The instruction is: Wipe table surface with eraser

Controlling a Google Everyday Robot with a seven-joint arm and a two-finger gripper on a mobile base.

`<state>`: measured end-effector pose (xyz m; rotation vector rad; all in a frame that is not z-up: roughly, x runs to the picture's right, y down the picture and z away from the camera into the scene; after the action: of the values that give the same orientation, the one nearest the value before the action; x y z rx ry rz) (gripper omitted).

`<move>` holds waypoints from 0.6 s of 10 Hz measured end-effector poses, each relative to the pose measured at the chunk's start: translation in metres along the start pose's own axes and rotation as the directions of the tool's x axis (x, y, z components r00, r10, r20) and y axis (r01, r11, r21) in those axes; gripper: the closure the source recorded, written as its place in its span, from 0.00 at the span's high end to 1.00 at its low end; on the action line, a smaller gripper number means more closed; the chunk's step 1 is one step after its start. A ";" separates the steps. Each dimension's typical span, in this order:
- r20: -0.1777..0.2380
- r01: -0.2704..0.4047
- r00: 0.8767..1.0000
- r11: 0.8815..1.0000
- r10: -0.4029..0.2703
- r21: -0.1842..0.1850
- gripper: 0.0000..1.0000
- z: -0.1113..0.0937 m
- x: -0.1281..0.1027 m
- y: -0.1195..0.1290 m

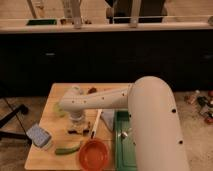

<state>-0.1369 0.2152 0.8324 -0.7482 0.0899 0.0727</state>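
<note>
The light wooden slatted table surface (pixel 50 107) fills the lower left of the camera view. My white arm reaches from the lower right to the left across it. My gripper (pixel 76 125) points straight down at the middle of the tabletop. A small dark block with a pale base, the eraser (pixel 75 131), lies on the table right under the gripper and touches its tip. The gripper's body hides most of the eraser.
A blue-grey checkered sponge (pixel 39 136) lies at the front left. A green vegetable (pixel 67 148) and an orange bowl (pixel 94 154) are at the front. A white-handled brush (pixel 96 122) lies right of the gripper, beside a green tray (pixel 124 142). Small red items (pixel 92 91) sit at the back.
</note>
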 end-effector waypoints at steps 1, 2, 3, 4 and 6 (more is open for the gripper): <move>-0.027 -0.006 1.000 1.000 0.006 0.005 0.00 -0.001 0.005 -0.002; -0.059 -0.012 0.998 1.000 0.013 0.015 0.00 -0.003 0.010 -0.006; -0.087 -0.017 0.996 0.999 0.020 0.028 0.00 -0.004 0.014 -0.012; -0.107 -0.022 0.994 0.999 0.026 0.041 0.00 -0.007 0.016 -0.019; -0.130 -0.024 0.991 0.998 0.032 0.062 0.00 -0.011 0.014 -0.034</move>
<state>-0.1199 0.1830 0.8461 -0.6910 0.2271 0.0474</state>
